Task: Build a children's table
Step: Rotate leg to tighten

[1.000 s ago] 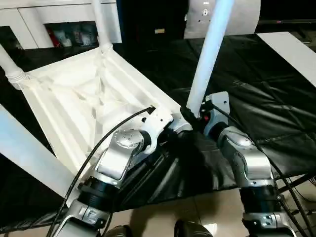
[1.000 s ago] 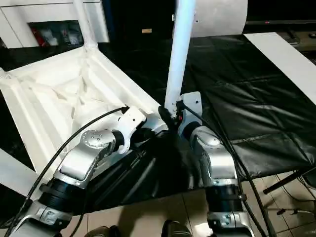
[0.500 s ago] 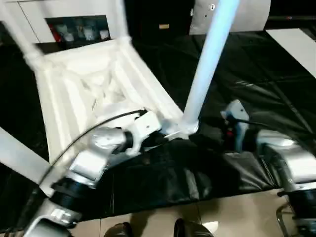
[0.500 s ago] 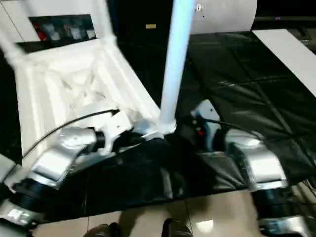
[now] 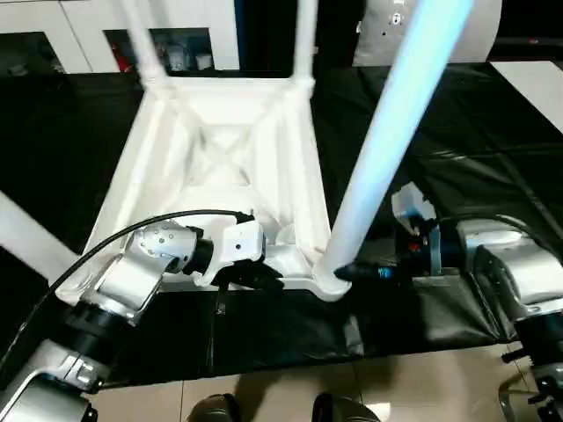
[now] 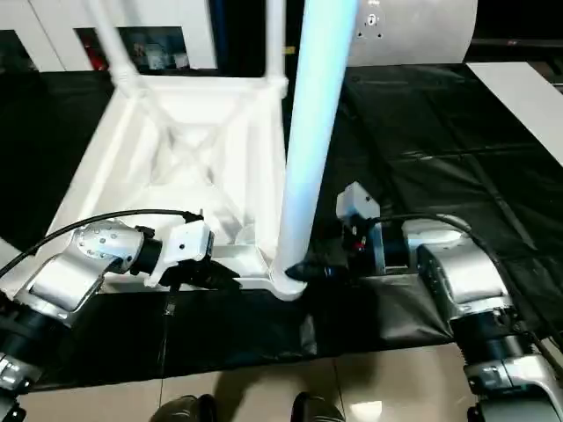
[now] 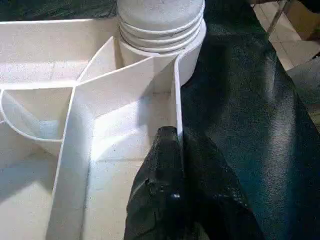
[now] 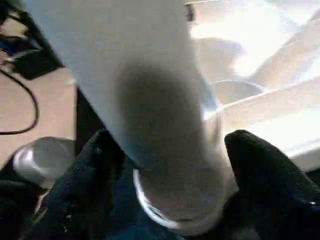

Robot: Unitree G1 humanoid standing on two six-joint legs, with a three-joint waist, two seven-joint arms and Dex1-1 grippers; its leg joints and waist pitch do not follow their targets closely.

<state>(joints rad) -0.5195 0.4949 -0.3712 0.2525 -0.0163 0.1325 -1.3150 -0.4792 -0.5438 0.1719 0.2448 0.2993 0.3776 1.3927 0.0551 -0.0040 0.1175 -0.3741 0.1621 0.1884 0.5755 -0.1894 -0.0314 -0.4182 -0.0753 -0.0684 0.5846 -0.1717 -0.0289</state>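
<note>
The children's table lies upside down on the black cover, its ribbed top (image 5: pixel 220 149) facing up. Two far legs (image 5: pixel 305 40) stand in their sockets, and a third leg (image 5: pixel 26 233) shows at the left edge. The near-right leg (image 5: pixel 387 149) stands upright in its corner socket (image 7: pixel 160 30). My left gripper (image 5: pixel 264 277) is shut on the thin near rim wall (image 7: pixel 176 100) beside that socket. My right gripper (image 5: pixel 352 272) comes in from the right, and its black fingers (image 8: pixel 265 175) sit on both sides of the leg's base, shut on it.
A white cabinet with glass doors (image 5: pixel 88 26) stands behind the table. A white board (image 5: pixel 537 79) lies at the far right and a pale rounded panel (image 6: pixel 422 31) at the back. The black cover ends just before the tiled floor (image 5: pixel 396 387) near my feet.
The view has shifted. The table top has swung round so its near edge faces me squarely. My right gripper came off the leg, then returned to its base. The left grip has held.
</note>
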